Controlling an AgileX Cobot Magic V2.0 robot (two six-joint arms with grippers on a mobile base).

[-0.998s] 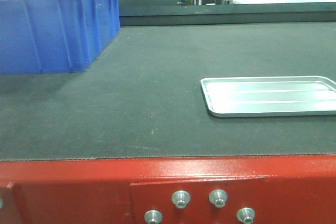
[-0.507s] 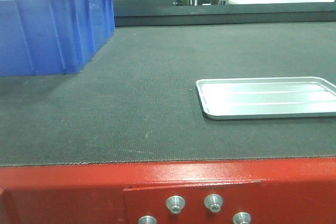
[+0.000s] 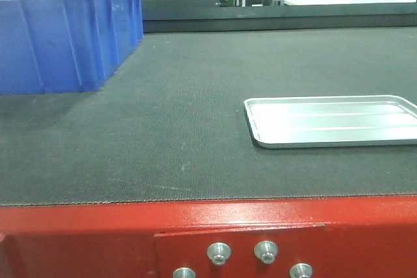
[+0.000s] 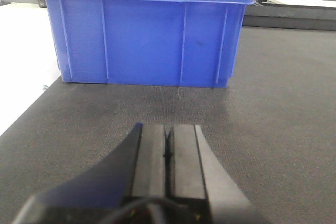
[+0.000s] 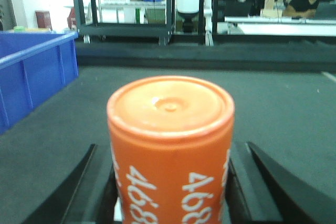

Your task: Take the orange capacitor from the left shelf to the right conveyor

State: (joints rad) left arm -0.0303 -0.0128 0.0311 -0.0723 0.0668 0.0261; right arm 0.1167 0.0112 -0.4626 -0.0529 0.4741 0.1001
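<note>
- Shifted slightly toward 9 o'clock since earlier: tray (image 3: 332,122) and blue bin (image 3: 65,37), its inside hidden.
- Orange capacitor (image 5: 170,129) stands clamped inside right pincer (image 5: 171,153); left pincer (image 4: 168,135) pressed together.

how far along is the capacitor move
Done: the pick, since the orange capacitor sits clamped in the right gripper. In hand: the carry, with the right conveyor belt behind it. Left: the release; the front view shows only a blue bin and a silver tray on the belt.
</note>
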